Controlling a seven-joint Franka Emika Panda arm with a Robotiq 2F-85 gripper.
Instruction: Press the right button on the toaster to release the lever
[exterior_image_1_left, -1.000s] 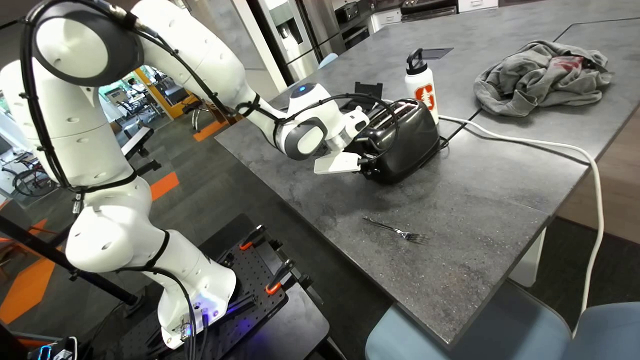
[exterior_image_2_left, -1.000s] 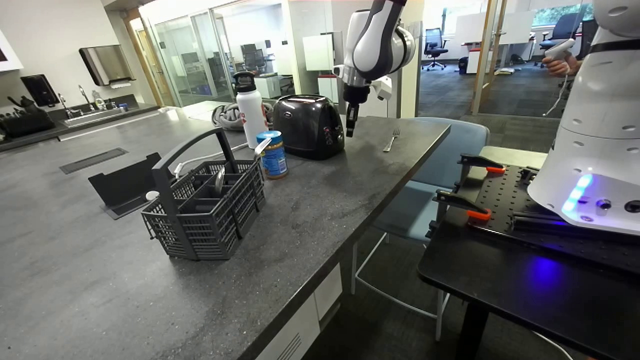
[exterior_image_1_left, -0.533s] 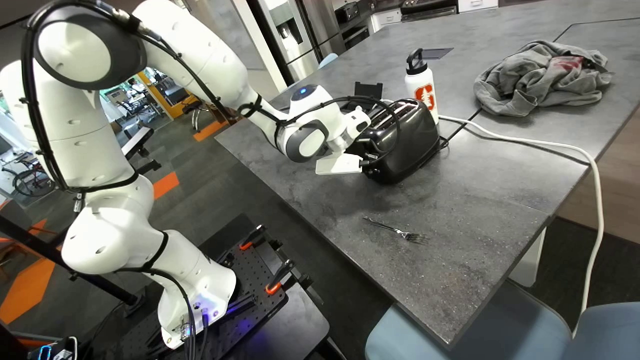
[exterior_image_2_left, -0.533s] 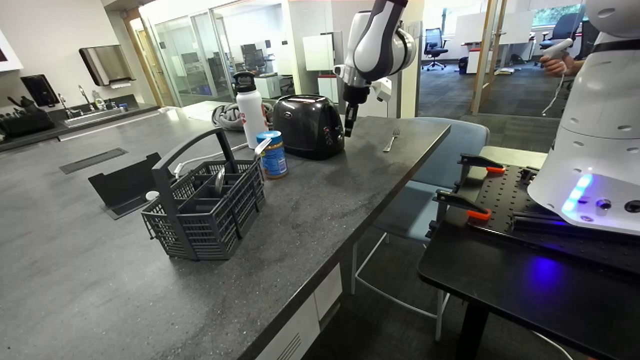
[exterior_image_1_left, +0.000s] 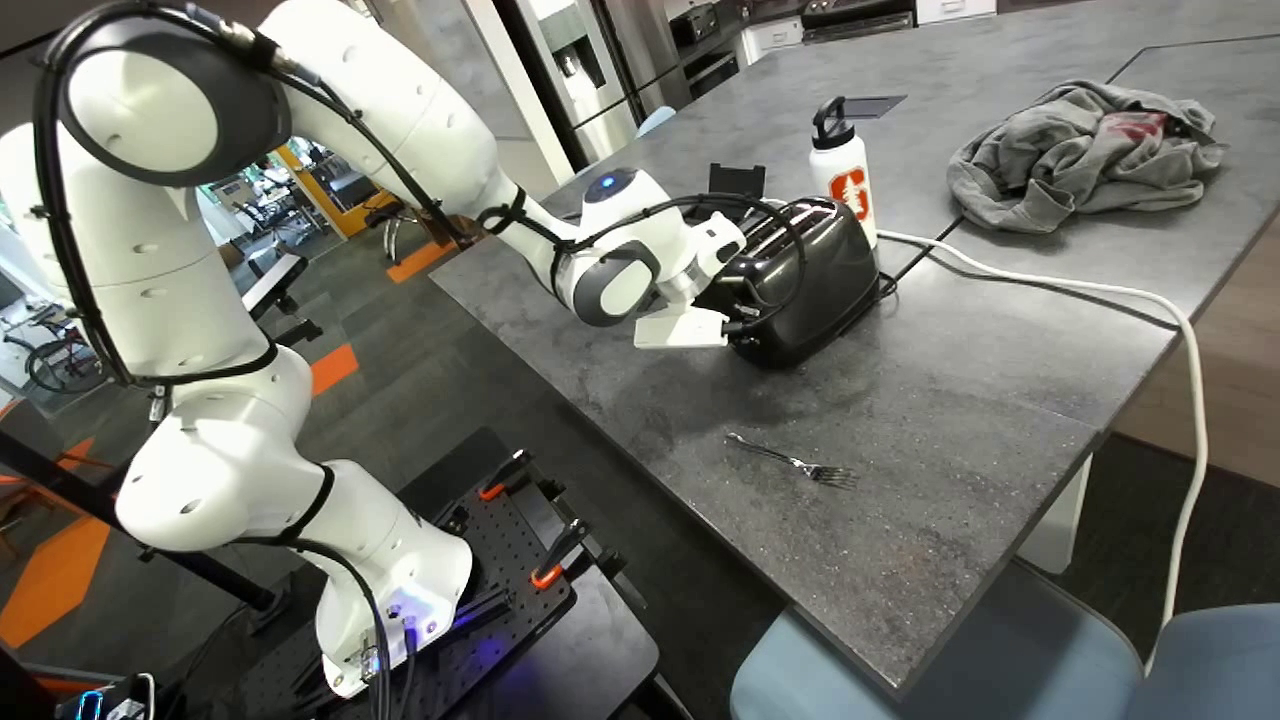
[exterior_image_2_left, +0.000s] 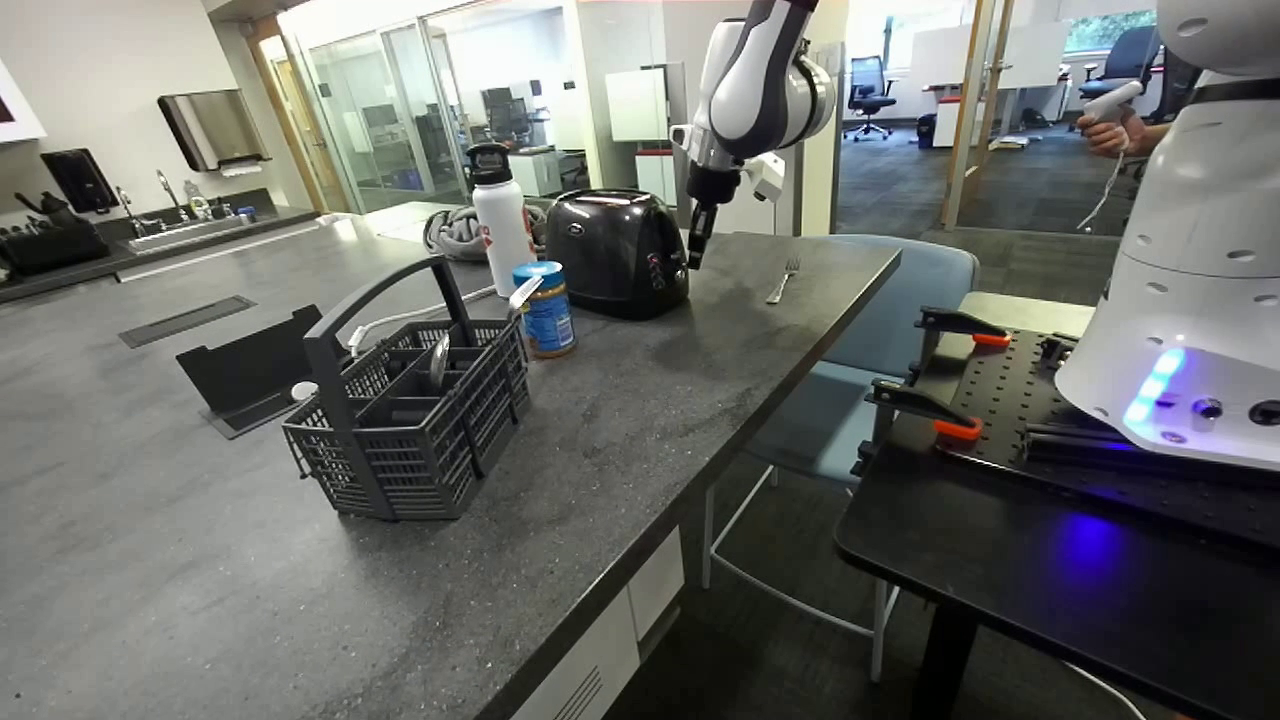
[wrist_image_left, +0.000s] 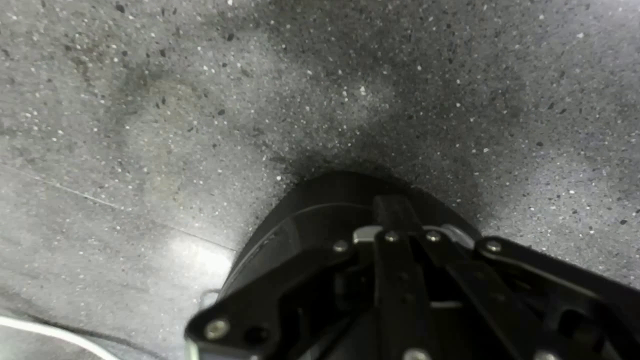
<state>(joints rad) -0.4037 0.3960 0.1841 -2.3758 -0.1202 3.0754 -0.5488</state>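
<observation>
1. Small boxy glossy-black toaster with rounded edges (exterior_image_2_left: 600, 250): upright on the speckled grey countertop (exterior_image_2_left: 620, 430).
2. Slim black two-finger Robotiq gripper (exterior_image_2_left: 695, 262): angled down, tips just beside the toaster's control end, roughly at button height in an exterior view. Contact: can't tell.
3. Black metal fingers (wrist_image_left: 393, 212): clenched together, per wrist view.
4. Wrist view: looks down on the toaster's curved end; fingers overlap it, control face hidden.
5. In an exterior view, shown clearly only here: small round buttons (exterior_image_2_left: 655, 272) on the control face, dark-grey plastic lattice basket with arched handle (exterior_image_2_left: 372, 460), blue-lidded jar (exterior_image_2_left: 548, 320).
6. In an exterior view: long top slots (exterior_image_1_left: 785, 230), whole crumpled grey cloth with red patch (exterior_image_1_left: 1060, 160); fingertips mostly hidden.
7. Both exterior views: silver metal fork (exterior_image_1_left: 795, 462) flat on the countertop, apart from the toaster.
</observation>
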